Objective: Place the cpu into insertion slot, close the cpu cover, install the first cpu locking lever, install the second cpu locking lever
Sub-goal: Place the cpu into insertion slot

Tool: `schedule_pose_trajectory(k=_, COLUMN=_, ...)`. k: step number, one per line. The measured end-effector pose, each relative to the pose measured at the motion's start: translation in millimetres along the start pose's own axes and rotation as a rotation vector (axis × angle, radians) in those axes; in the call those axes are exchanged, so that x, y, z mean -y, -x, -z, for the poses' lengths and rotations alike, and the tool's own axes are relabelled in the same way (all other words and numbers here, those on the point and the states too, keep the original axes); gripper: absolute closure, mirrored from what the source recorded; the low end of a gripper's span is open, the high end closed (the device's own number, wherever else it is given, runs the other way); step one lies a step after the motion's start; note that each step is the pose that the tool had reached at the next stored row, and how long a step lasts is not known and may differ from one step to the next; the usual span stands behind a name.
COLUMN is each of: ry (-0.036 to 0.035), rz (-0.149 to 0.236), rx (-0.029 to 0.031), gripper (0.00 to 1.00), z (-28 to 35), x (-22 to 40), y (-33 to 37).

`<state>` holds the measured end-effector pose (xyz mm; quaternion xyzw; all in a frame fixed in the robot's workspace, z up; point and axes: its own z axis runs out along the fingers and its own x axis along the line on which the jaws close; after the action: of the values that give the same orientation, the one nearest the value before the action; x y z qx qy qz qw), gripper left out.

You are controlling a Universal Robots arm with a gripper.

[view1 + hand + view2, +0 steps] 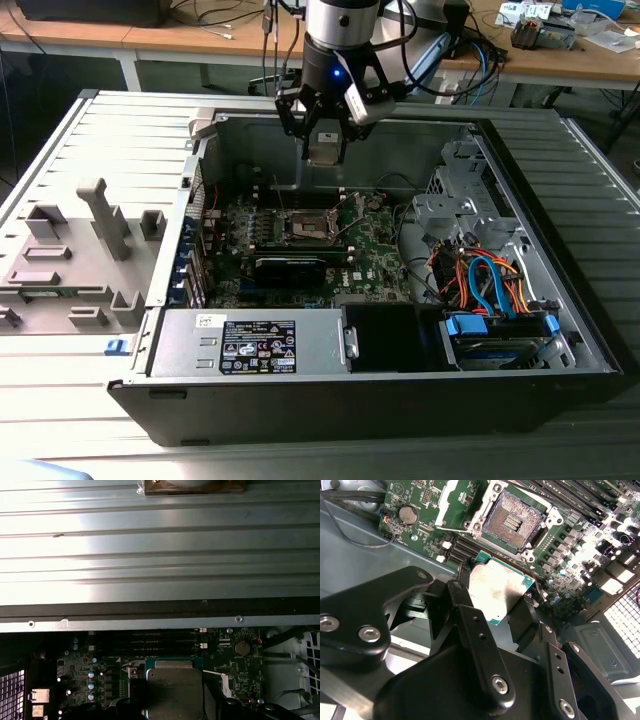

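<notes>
The jaws are closed on the cpu [497, 592], pinching it by two opposite edges with its grey metal top facing the wrist cameras; in the exterior view it hangs over the far part of the open case [400, 405], well above the board [375, 255] and touching nothing but the jaws; the slot [512, 522] lies below it and a little nearer, toward the exterior view's left; it is empty, its field of fine contacts bare; the cover [451, 500] stands swung open at one side of the slot, so the way down looks unbarred. The step in hand, as I judge it, is the carry to the slot; the task is at its first stage, with the chip not yet seated and the cover not yet shut. To do this well the cpu should ride flat and square to the slot's silver rim; it should be centred over the slot while high, not slid across it; its marked corner and edge notches must match the slot's keys, though which corner is marked I cannot tell; the contacts would likely bend under a tilted or dragged chip, so the descent wants to be straight, slow and without pressing; the grip is on thin edges only, so a sudden move could twist the chip; the raised cover is the thing to keep clear of.
</notes>
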<state>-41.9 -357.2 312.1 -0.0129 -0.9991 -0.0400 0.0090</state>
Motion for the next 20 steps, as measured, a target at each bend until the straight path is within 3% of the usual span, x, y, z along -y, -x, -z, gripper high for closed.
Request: schedule_pose_trajectory(k=20, ry=0.0000, rz=0.000, rx=0.0000, gripper=0.45, z=-4.2, x=2.9, y=0.1)
